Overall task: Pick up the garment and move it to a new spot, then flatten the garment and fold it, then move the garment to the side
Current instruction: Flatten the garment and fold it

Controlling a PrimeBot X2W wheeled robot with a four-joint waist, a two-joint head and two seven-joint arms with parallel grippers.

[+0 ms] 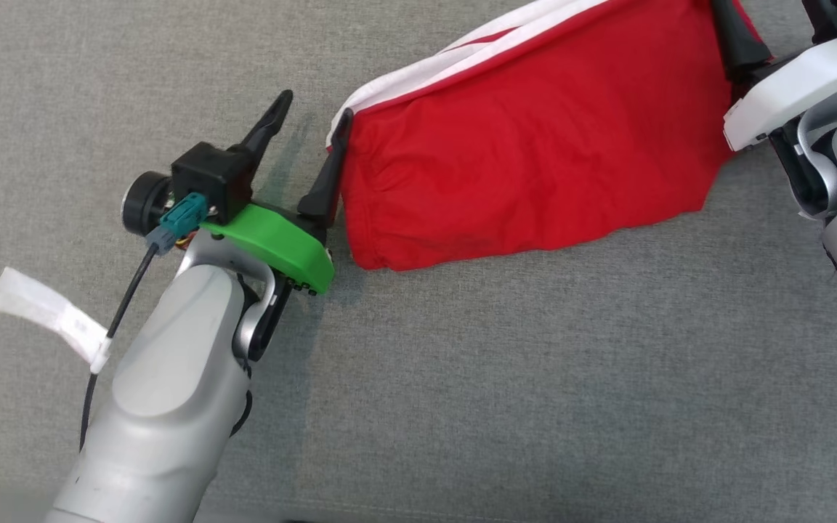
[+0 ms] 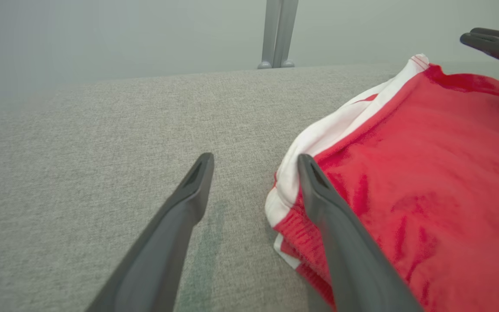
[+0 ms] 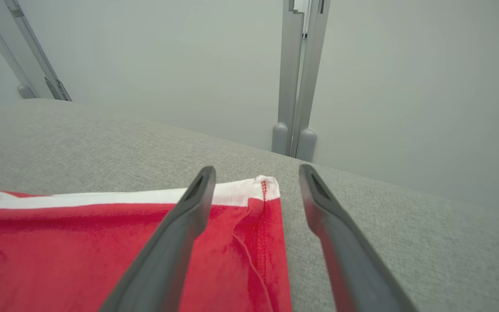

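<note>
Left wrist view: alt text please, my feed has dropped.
The left claw stands open, one finger at the white-trimmed edge of the red garment lying on the grey cloth surface, the other over bare cloth. The right claw shows at the garment's far end.

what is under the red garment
The red garment lies on the grey cloth surface, which shows beside it. A white band shows along its far edge. Anything beneath its middle is covered.

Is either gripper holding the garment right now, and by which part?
Nothing is held. The left gripper and right gripper both have jaws open, one at each end of the red garment.
</note>
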